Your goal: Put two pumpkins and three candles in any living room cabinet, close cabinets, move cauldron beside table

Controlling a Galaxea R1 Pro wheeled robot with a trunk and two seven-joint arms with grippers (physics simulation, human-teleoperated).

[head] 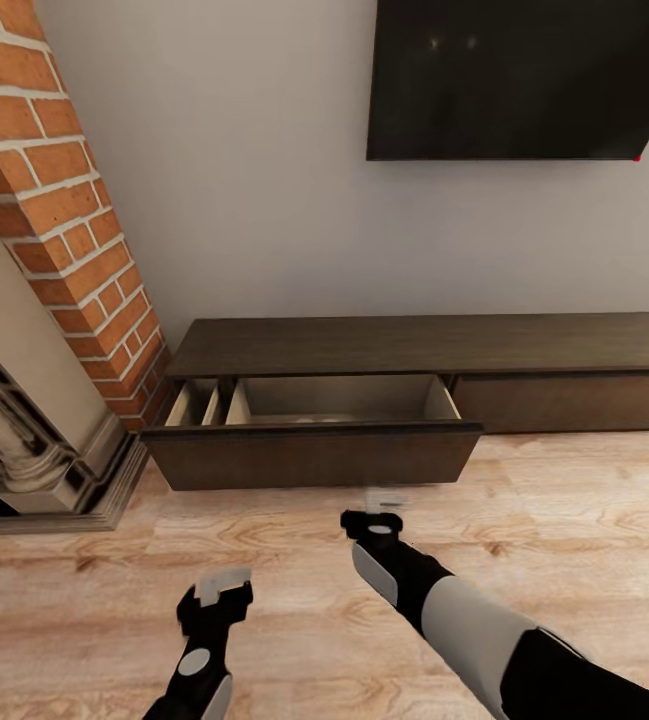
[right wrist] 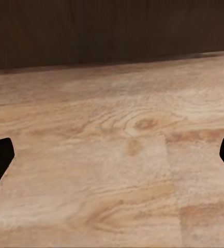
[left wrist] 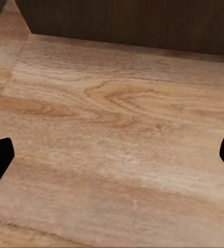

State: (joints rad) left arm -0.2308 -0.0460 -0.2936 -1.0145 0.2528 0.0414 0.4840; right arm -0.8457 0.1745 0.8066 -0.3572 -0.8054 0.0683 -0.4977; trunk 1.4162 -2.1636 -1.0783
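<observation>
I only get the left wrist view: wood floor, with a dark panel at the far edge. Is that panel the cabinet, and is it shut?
Observer: It's the cabinet, and its drawer is pulled out.
Operator: Anything inside?
Observer: I see pale inner walls and a divider near the end by the brick column. The drawer front hides most of its floor.
Operator: And the other arm?
Observer: The right gripper hovers over the floor just in front of the drawer, jaws open and holding nothing.

arms: black with white-grey shell panels | left hand [head: 221, 592] | right hand [head: 376, 512]: black, pale fingertips
</observation>
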